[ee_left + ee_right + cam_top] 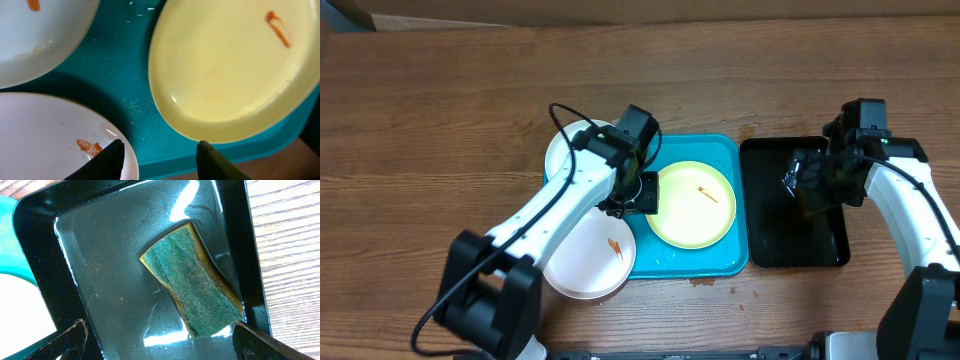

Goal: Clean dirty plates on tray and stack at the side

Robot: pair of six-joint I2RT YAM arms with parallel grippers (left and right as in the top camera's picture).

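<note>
The turquoise tray [725,152] lies mid-table and also shows in the left wrist view [125,75]. The yellow-green plate [692,205] sits in it with an orange speck [230,70]. One white plate [563,150] lies at the tray's upper left, partly under my left arm. Another white plate [588,258] with an orange speck overlaps the tray's lower left edge [45,135]. My left gripper [638,192] is open and empty [160,157], low over the tray between the lower white plate and the yellow-green plate. My right gripper [810,180] is open [160,340].
A glossy black tray [770,245] stands right of the turquoise tray, with water in it [100,255]. A green and yellow sponge [192,285] lies in it, just ahead of my right fingers. Bare wooden table lies all around.
</note>
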